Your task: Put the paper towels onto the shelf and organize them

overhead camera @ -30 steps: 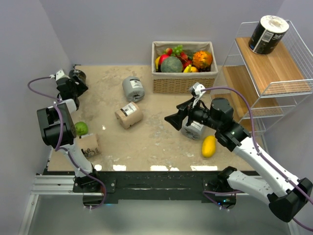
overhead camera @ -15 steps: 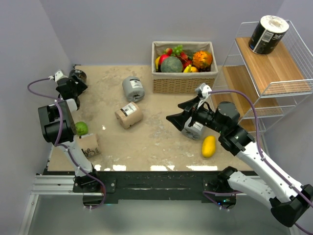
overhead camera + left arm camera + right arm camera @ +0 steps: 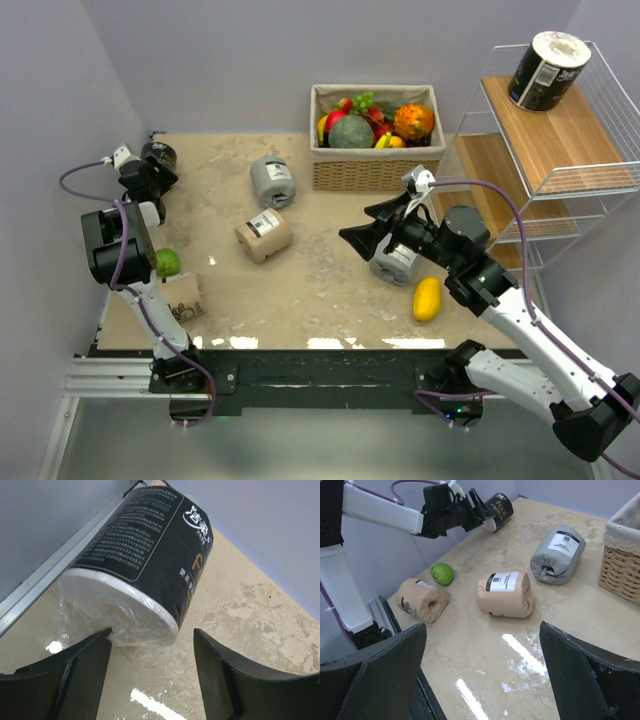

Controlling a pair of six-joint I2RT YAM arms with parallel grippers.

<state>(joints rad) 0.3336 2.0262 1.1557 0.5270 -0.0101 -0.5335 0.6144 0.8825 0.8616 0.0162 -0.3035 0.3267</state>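
Presently counted: six paper towels, namely two black, two grey, two tan. One black roll upright on top board of the one shelf. Second black roll on its side in far left corner of table. One grey roll and one tan roll mid-table, well apart from shelf. Second tan roll near left front edge, just beside one green fruit. Second grey roll partly hidden beneath right gripper, near one mango. One basket of fruit at rear. Left gripper: fingers open just in front of second black roll's near end, not clamped. Right gripper: fingers spread wide, holding nothing.
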